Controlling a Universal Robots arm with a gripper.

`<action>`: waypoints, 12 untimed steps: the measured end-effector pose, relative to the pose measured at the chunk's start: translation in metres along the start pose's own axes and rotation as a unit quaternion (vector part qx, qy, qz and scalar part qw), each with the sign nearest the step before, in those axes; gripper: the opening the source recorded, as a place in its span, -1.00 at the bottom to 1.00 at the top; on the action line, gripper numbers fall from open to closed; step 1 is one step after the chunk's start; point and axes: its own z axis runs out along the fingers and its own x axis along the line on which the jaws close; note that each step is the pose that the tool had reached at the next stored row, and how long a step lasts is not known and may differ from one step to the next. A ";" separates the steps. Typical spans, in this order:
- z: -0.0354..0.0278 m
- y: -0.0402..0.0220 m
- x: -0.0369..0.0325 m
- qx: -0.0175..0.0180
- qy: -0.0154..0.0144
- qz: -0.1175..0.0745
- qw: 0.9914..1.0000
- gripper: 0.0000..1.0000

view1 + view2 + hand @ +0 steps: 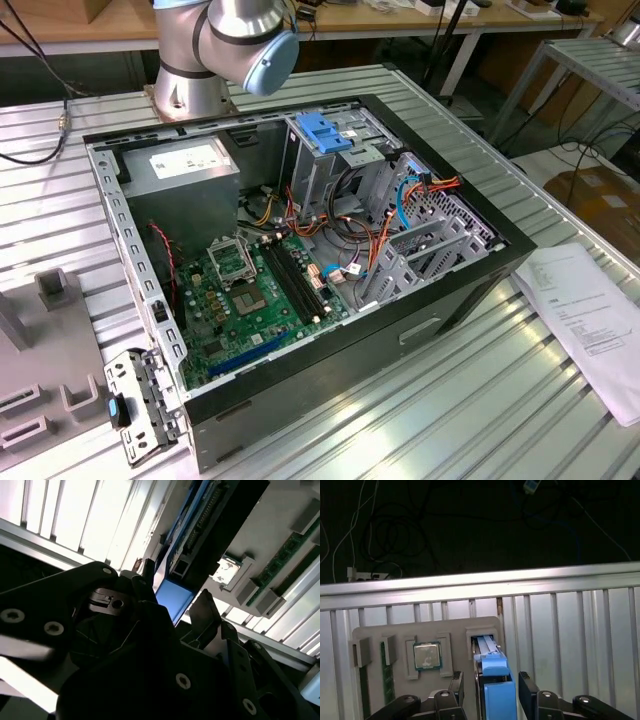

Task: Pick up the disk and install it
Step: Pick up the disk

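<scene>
I see the computer case (460, 290) on the desk (480, 400), with the arm base (185, 90) behind it and a paper sheet (590, 320) at the exterior view's right. In the first wrist view the disk (497, 695) stands in a tray (450, 627) slot beside a processor chip (427, 656), the end effector (492, 680) astride it.

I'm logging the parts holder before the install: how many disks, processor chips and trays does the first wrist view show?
disk: 1
processor chip: 1
grey tray: 1
Total: 3
</scene>
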 end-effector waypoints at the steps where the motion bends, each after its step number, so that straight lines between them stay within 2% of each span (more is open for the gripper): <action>1: 0.0021 0.0000 0.0000 0.000 0.000 0.000 1.000 0.11; 3: 0.0042 0.0001 0.0001 0.000 0.000 0.000 1.000 0.08; 4: 0.0049 0.0001 0.0001 0.000 0.000 0.000 1.000 -0.06; 6: 0.0071 0.0002 -0.0012 0.000 0.000 0.000 1.000 -0.06; 12: 0.0081 0.0003 -0.0024 0.000 0.000 0.000 1.000 -0.06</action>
